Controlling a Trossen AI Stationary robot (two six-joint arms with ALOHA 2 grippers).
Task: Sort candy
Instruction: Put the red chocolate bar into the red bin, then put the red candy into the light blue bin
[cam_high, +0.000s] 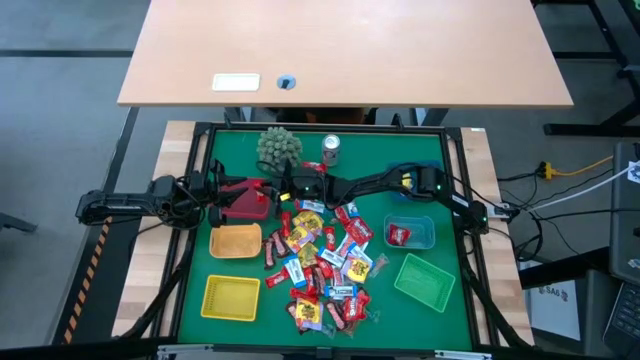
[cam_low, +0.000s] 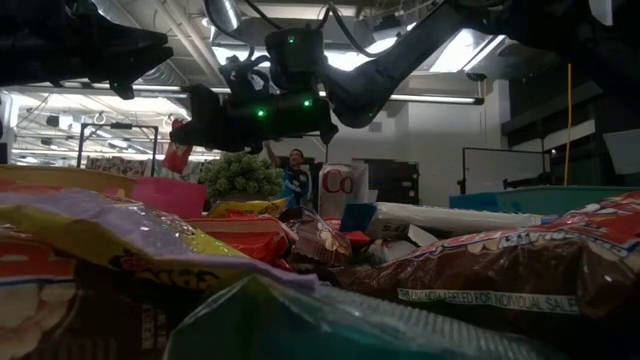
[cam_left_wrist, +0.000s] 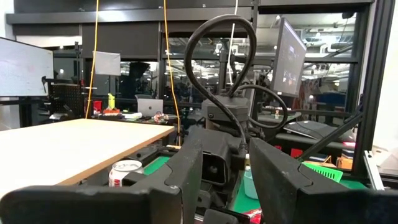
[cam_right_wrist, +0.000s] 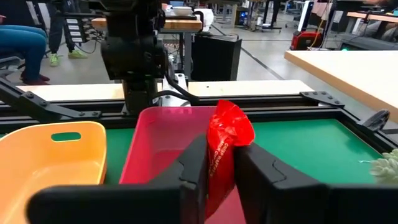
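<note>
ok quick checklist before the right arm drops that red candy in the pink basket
1. Red candy between the right gripper fingers: ok.
2. Candy over the pink basket, not the orange basket: ok.
3. Pink basket holds nothing of another colour: cannot tell, floor partly hidden.
4. Left gripper open, holding nothing: ok.
5. Left arm clear of the drop: cannot tell, it sits close beside the basket.

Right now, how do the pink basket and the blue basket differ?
The pink basket sits at the mat's left, under the right gripper, which holds a red candy above it; the blue basket sits at the right with no gripper near. The blue basket already holds a red candy. Both are small plastic baskets on the green mat.
</note>
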